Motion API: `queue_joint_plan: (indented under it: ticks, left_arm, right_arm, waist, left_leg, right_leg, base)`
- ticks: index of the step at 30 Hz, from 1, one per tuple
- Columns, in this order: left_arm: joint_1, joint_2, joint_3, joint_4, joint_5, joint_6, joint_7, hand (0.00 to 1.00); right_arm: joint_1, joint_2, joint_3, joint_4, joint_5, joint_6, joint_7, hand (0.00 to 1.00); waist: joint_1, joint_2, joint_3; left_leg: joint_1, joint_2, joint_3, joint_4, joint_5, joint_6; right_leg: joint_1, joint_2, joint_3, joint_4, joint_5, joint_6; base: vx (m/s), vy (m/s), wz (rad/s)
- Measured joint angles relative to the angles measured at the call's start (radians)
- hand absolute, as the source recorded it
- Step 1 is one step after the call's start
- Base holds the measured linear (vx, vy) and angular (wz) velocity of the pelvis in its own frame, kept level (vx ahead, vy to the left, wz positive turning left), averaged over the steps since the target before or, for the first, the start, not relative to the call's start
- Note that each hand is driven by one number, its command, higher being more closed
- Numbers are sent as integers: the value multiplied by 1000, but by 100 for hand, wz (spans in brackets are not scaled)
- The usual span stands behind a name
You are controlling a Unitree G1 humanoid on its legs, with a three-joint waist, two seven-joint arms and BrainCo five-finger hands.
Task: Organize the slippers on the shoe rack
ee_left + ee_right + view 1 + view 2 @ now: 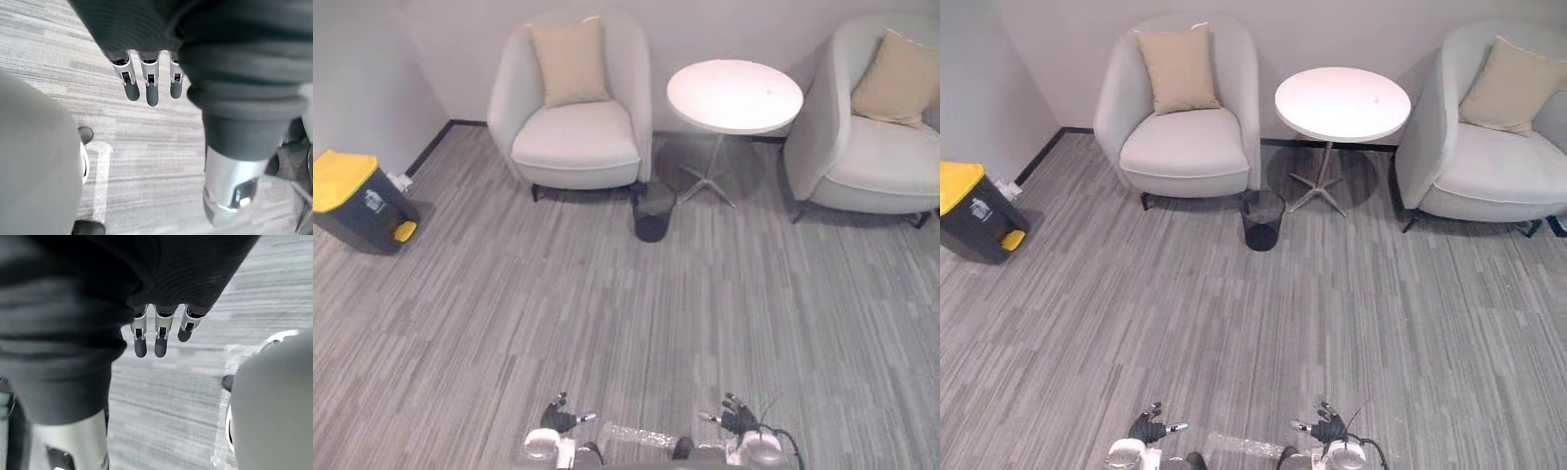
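Two silver-fingered hands hung low at the near edge of the head views, the left hand (558, 418) and the right hand (736, 415), each with its fingers relaxed and straight and holding nothing, as the wrist views confirmed (left fingers (145, 88); right fingers (160, 337)). Beneath them lay grey striped carpet (626, 313). Farther out stood a small black mesh wastebasket (653, 217), a round white pedestal table (734, 95), two pale grey tub armchairs (576, 137) (871, 147) with beige cushions, and, to the left, a dark pedal bin with a yellow lid (357, 201). Neither slippers nor a shoe rack could be made out, so their look and place could not be told, nor how far the organizing stood.
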Motion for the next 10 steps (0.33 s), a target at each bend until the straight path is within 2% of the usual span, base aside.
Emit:
queue_joint_plan:
  ticks: [2,4,8,10]
  left_arm:
    - [-8,4,11,0,0,0,-3,0]
    - [-9,1,16,0,-16,-1,-3,0]
    - [-10,-13,15,1,-32,-3,-4,0]
    - [-11,-18,15,1,-33,-5,-4,0]
  right_arm:
    - [0,4,1,1,0,1,-1,0]
    - [2,1,0,1,0,1,-2,0]
    - [5,3,-42,3,-1,6,-2,0]
    - [6,6,-66,4,-1,8,-2,0]
  waist:
    - [6,-12,8]
    - [8,-11,7]
    - [6,10,-5]
    - [5,11,-6]
  left_leg:
    - [-9,8,0,65,-2,-1]
    - [-17,3,-58,93,-2,0]
    - [7,-7,-101,10,-2,0]
    - [26,-15,-119,-45,-2,0]
  right_leg:
    - [16,0,30,-11,8,-3]
    - [18,1,52,-27,20,-4]
    - [21,21,72,-83,64,-1]
    - [33,32,81,-121,90,1]
  base:
    - [-11,-59,-38]
    - [2,-41,-33]
    - [5,5,-17]
    - [-11,17,-2]
